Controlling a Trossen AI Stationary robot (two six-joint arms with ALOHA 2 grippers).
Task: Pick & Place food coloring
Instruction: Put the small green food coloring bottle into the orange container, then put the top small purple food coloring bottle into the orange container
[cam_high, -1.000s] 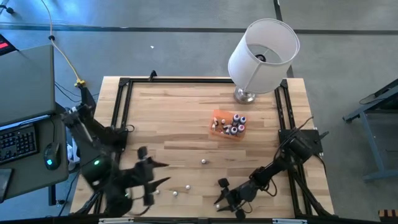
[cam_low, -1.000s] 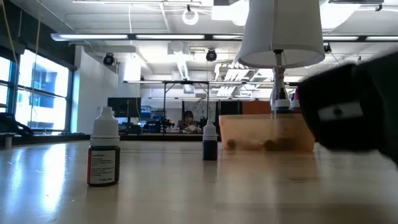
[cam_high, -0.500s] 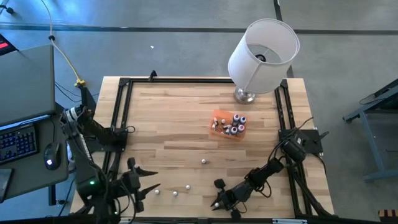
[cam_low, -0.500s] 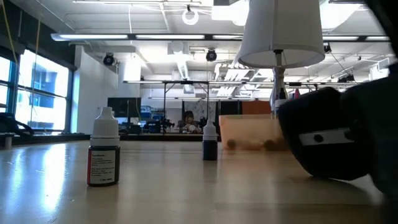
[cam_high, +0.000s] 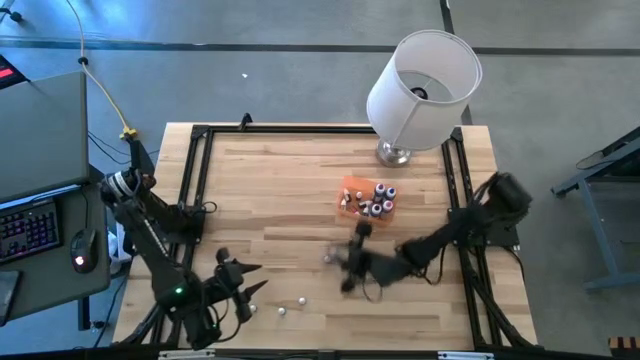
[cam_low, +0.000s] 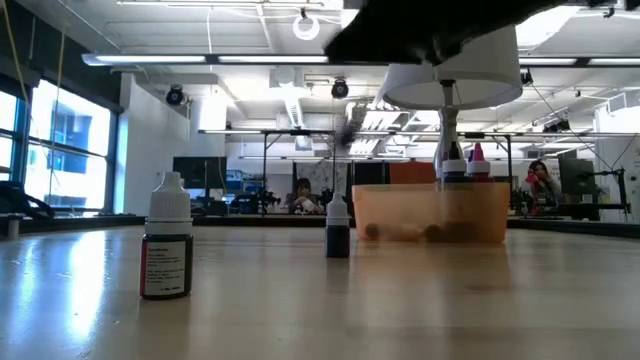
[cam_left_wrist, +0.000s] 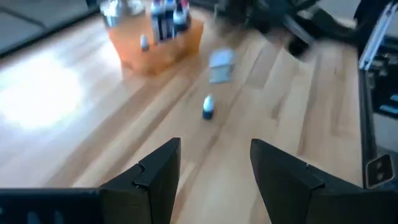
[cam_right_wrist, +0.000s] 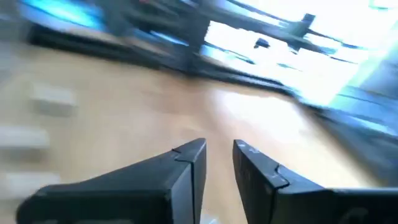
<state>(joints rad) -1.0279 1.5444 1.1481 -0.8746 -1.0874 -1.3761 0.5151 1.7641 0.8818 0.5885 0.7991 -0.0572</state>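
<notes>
**Bottles scattered on a wood table, most in the orange tray**

Wood planks form the table (cam_high: 280, 200), framed by black rails, with a white-shaded lamp (cam_high: 420, 85) at its far edge and a laptop (cam_high: 40, 120) off to the left. Behind it lies an open workshop with ceiling lights and a person (cam_low: 543, 182) seated far off.

No writing can be read; the nearest bottle (cam_low: 167, 250) has a dark label too small to make out. A second, dark bottle (cam_low: 338, 228) stands farther back, just beside the tray (cam_high: 352, 211), which holds a cluster of capped bottles (cam_high: 378, 198).

Left gripper (cam_high: 252, 281) waits near the front left corner, fingers apart and empty, three loose bottles (cam_high: 291, 304) close by. Right gripper (cam_high: 345, 270) is blurred above mid-table near the tray; its fingers (cam_right_wrist: 186, 171) stand close with a narrow gap, and whether they grip anything cannot be told.
</notes>
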